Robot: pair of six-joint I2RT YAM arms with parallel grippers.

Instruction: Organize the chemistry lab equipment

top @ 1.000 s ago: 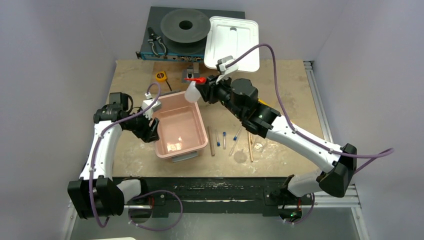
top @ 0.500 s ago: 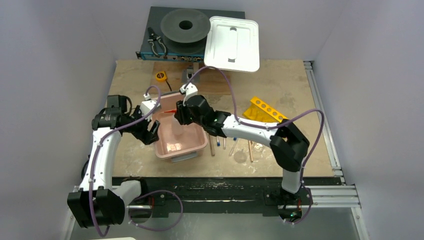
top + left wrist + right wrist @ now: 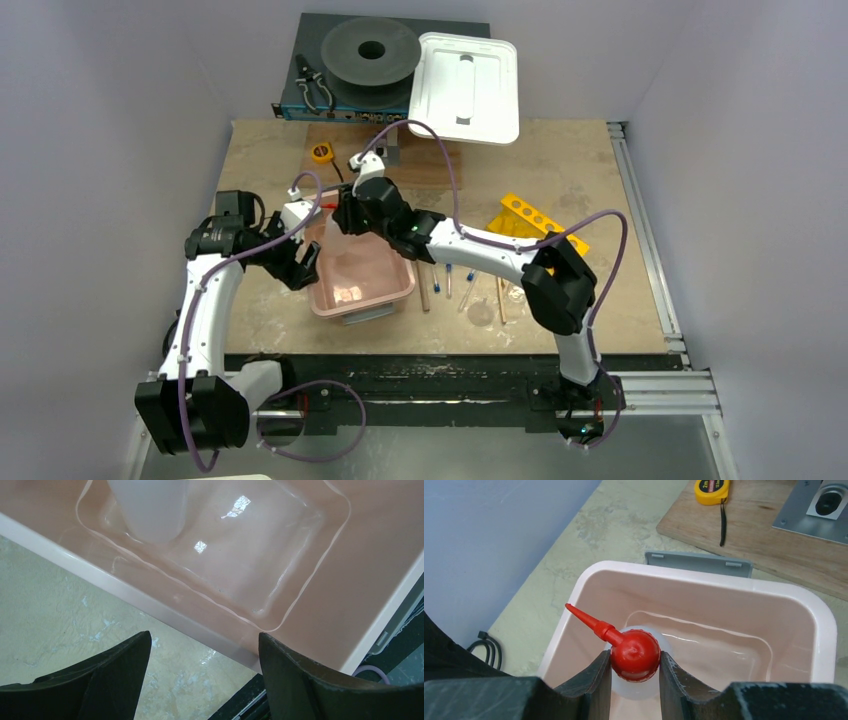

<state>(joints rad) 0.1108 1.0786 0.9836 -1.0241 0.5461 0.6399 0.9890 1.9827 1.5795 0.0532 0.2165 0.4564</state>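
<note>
Your right pincer (image 3: pixel 634 666) is clamped on the squeeze bottle (image 3: pixel 636 652) just under its red cap. The bottle is upright inside the pink bin (image 3: pixel 704 578), toward the far-left corner. Your left pincer (image 3: pixel 203 639) is spread wide with nothing in it, over the bin's left rim. On the counter (image 3: pixel 560 150) right of the bin lie the tubes (image 3: pixel 449 278), sticks (image 3: pixel 422 282) and dish (image 3: pixel 481 313).

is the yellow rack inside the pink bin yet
No, the yellow rack sits on the table, to the right of the pink bin.
</note>
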